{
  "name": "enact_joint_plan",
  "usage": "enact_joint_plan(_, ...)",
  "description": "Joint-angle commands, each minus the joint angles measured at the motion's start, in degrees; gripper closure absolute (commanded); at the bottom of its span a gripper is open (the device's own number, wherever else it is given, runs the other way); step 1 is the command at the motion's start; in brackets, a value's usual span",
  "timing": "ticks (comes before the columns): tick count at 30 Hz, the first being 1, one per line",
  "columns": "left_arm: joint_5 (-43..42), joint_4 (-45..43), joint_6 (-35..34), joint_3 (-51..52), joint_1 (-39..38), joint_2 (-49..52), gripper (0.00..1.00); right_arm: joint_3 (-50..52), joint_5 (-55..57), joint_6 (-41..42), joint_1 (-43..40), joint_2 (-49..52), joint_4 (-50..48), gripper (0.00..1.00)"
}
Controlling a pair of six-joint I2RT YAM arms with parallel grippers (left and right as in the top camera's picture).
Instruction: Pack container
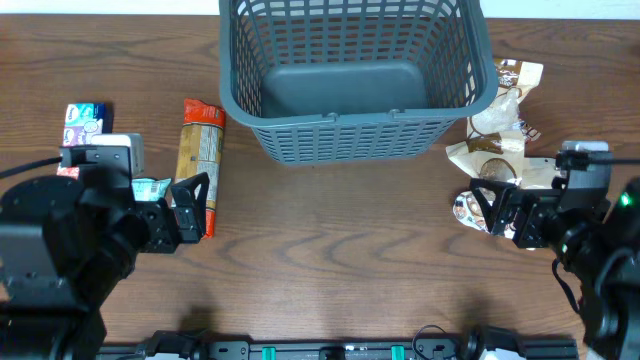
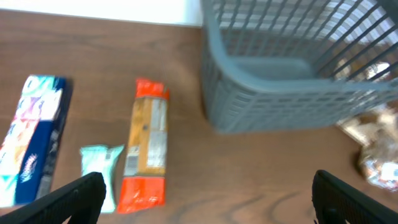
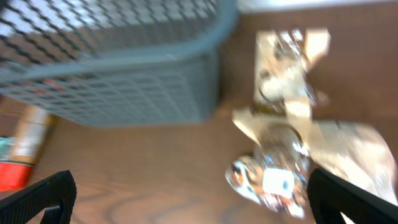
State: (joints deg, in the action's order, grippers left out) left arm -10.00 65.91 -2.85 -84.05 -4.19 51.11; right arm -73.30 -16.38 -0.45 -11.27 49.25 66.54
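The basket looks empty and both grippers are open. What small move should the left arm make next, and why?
Probably lower the left gripper onto the orange packet and close. It is open and hangs at the packet's near end, and the empty basket stands just beyond it.

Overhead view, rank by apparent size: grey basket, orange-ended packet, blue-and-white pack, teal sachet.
1. grey basket, by far the largest.
2. orange-ended packet.
3. blue-and-white pack, 4. teal sachet: the pack shows more, but the left arm hides part of both, so this order is unsure.
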Motion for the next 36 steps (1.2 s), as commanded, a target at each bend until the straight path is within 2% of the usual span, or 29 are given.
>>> enact_joint_plan(1,2.1,0.8,1.7,-0.7,0.2,3.0,0.01,-0.5,6.4,2.3,0.3,5.7,2.6,0.01)
enact_joint_plan(8,2.1,0.9,1.7,-0.7,0.2,9.0,0.01,-1.5,7.1,4.7,-6.1,17.7,11.4,0.01)
enact_joint_plan(12,2.1,0.7,1.7,-0.7,0.2,10.5,0.01,-1.6,9.3,1.7,-13.6,22.6,16.5,0.01)
enact_joint_plan(16,2.1,0.1,1.7,-0.7,0.2,11.0,0.01,-1.6,9.1,-0.1,-21.0,25.6,17.4,0.01)
enact_joint_plan(19,2.1,-0.5,1.8,-0.7,0.2,11.0,0.01,-1.6,9.3,0.0,-26.0,27.0,13.0,0.01)
enact_joint_plan(22,2.1,-0.9,1.8,-0.7,0.2,11.0,0.01,-1.6,6.6,-4.1,-28.7,27.5,6.0,0.01)
enact_joint_plan(27,2.1,-0.8,1.7,-0.7,0.2,11.0,0.01,-1.6,0.1,-7.8,-29.0,27.6,-9.5,0.01)
enact_joint_plan(32,2.1,-0.8,1.7,-0.7,0.2,11.1,0.01,-1.6,-3.1,-18.1,-28.9,29.8,-23.5,0.01)
enact_joint_plan(36,2.1,-0.5,1.7,-0.7,0.2,11.4,0.01,-1.6,0.0,-23.7,-28.9,33.8,-25.8,0.01)
